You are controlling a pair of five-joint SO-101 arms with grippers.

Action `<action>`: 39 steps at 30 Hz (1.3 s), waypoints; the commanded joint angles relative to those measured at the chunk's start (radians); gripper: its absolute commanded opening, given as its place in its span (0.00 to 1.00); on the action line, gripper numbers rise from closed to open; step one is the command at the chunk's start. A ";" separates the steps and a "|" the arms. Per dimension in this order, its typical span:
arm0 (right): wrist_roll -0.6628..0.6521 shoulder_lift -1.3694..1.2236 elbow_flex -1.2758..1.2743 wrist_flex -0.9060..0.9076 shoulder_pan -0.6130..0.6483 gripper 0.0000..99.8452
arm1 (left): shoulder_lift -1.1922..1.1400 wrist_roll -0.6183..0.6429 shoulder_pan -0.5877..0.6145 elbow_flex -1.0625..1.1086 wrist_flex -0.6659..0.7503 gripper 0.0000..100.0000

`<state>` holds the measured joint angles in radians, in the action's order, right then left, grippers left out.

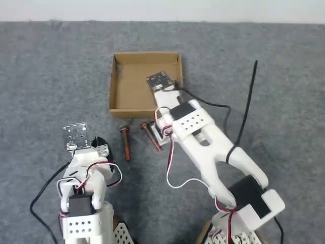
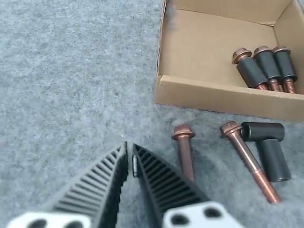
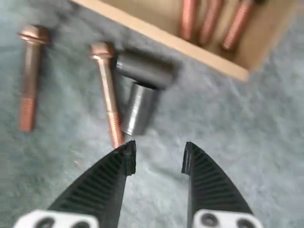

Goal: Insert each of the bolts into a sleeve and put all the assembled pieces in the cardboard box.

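Two bare copper bolts point(image 1: 125, 143) point(image 1: 151, 135) lie on the grey carpet just in front of the cardboard box point(image 1: 118, 86). Beside the right-hand bolt point(image 2: 249, 161) rest two black sleeves point(image 2: 262, 131) point(image 2: 274, 159), touching each other. Three assembled pieces point(image 2: 266, 66) lie inside the box at its right side. My right gripper point(image 3: 157, 159) is open, a little above the carpet, close to the nearer sleeve point(image 3: 138, 108) and the bolt point(image 3: 108, 92) beside it. My left gripper point(image 2: 129, 149) is shut on nothing, short of the left bolt point(image 2: 184, 149).
Grey carpet covers the whole table. The right arm point(image 1: 203, 137) reaches over the box's front right corner. A black cable point(image 1: 248, 109) runs along the carpet to the right of it. Open carpet lies left of the box.
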<state>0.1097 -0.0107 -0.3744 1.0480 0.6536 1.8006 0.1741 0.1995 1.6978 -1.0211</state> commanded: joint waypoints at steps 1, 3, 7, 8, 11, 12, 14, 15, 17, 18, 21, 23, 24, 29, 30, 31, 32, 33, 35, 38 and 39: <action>0.058 0.008 0.008 -0.058 0.022 0.11 | 0.021 -0.014 0.003 -0.012 0.009 0.01; 0.069 0.008 0.008 -0.064 0.022 0.09 | 0.021 -0.014 0.003 -0.012 0.008 0.01; 0.069 -0.001 0.008 -0.068 0.021 0.09 | 0.021 -0.014 0.003 -0.012 0.008 0.01; 0.069 -0.013 0.011 -0.068 0.021 0.09 | 0.021 -0.014 0.003 -0.012 0.008 0.01; 0.069 -0.067 0.011 -0.091 0.022 0.10 | 0.021 -0.014 0.003 -0.012 0.008 0.01; 0.069 -0.088 0.012 -0.101 0.022 0.11 | 0.021 -0.014 0.003 -0.012 0.008 0.01; 0.069 -0.116 0.017 -0.111 0.022 0.13 | 0.021 -0.014 0.003 -0.012 0.008 0.01; 0.069 -0.124 0.025 -0.113 0.022 0.13 | 0.021 -0.014 0.003 -0.012 0.008 0.01; 0.069 -0.134 0.034 -0.116 0.022 0.12 | 0.021 -0.014 0.003 -0.012 0.008 0.01; 0.069 -0.136 0.034 -0.119 0.022 0.12 | 0.021 -0.014 0.003 -0.012 0.008 0.01; 0.069 -0.136 0.035 -0.119 0.022 0.12 | 0.021 -0.014 0.003 -0.012 0.008 0.01; 0.071 -0.137 0.032 -0.127 0.022 0.12 | 0.021 -0.014 0.003 -0.012 0.008 0.01; 0.072 -0.139 0.028 -0.143 0.022 0.12 | 0.021 -0.014 0.003 -0.012 0.008 0.01; 0.071 -0.162 0.014 -0.174 0.022 0.12 | 0.021 -0.014 0.003 -0.012 0.006 0.01; 0.071 -0.165 0.014 -0.174 0.022 0.12 | 0.021 -0.014 0.003 -0.012 0.006 0.01; 0.071 -0.165 0.014 -0.174 0.022 0.12 | 0.021 -0.014 0.003 -0.012 0.006 0.01; 0.071 -0.166 0.014 -0.174 0.024 0.12 | 0.021 -0.014 0.003 -0.012 0.006 0.01; 0.071 -0.170 0.014 -0.174 0.024 0.12 | 0.021 -0.014 0.003 -0.012 0.006 0.01; 0.069 -0.180 0.014 -0.173 0.031 0.12 | 0.021 -0.014 0.003 -0.012 0.006 0.01; 0.069 -0.197 0.014 -0.177 0.050 0.12 | 0.021 -0.015 0.003 -0.012 -0.008 0.01; 0.068 -0.199 0.014 -0.179 0.053 0.12 | 0.021 -0.015 0.003 -0.012 -0.008 0.01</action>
<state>0.1680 -0.2209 -0.3728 0.8869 0.6874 1.8006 0.1711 0.1995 1.6978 -1.0211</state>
